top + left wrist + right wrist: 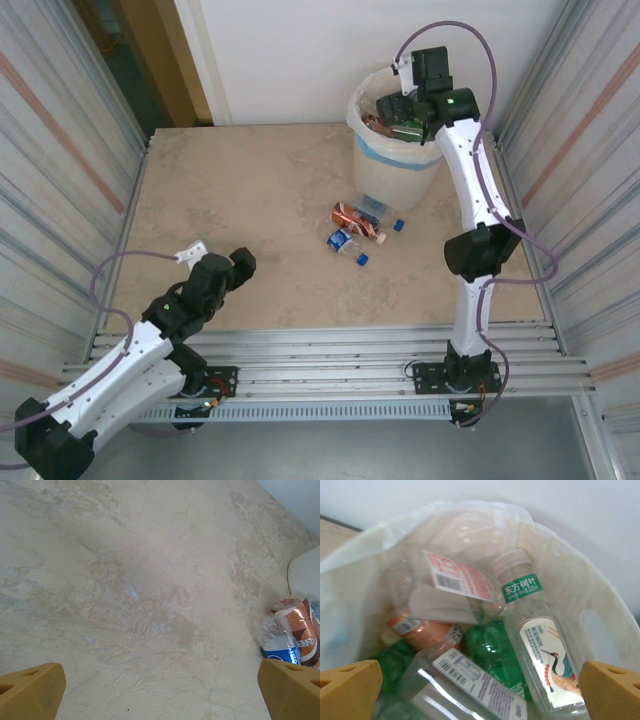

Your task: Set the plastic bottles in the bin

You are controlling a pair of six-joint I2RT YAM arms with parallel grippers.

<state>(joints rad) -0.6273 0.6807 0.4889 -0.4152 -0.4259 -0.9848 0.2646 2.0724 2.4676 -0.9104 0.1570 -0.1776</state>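
**Right arm over a nearly full bin, a small cluster left on the table**

Most of the plastic bottles [495, 655] lie heaped inside the bin [395, 165], crossing at odd angles as dropped things do. A clear bottle with a crane label [540, 650] leans against the liner bag [365, 570]. A green bottle lies beside it, and a brown-orange bottle [425, 630] is half buried under a clear one with a red-and-white label [457, 582]. The bag is folded out over the rim, which keeps the mouth wide for anything let fall from above.

The right gripper [480, 690] hangs directly over that mouth. Its yellow fingers [350, 687] are spread to the edges of the wrist view with nothing between them, so it is open and carrying nothing. A spot this high and central suits a release into the bin.

A few bottles wait on the table [240, 190], just in front of the bin's foot. There are a brown-orange bottle [352, 220], a clear bottle with a blue label [343, 240] and another clear one [372, 208], all close together. Two blue caps [398, 224] show by them, and I cannot tell whether they are loose or screwed on. The task looks well along but not finished.

The left gripper [160, 692] is low over bare tabletop, well apart from this cluster. It is also spread wide and empty, with its camera tilted so the blue-labelled bottle sits at the right edge. The cluster lies nearer the right arm's side, so the right arm looks better placed to fetch the next bottle.
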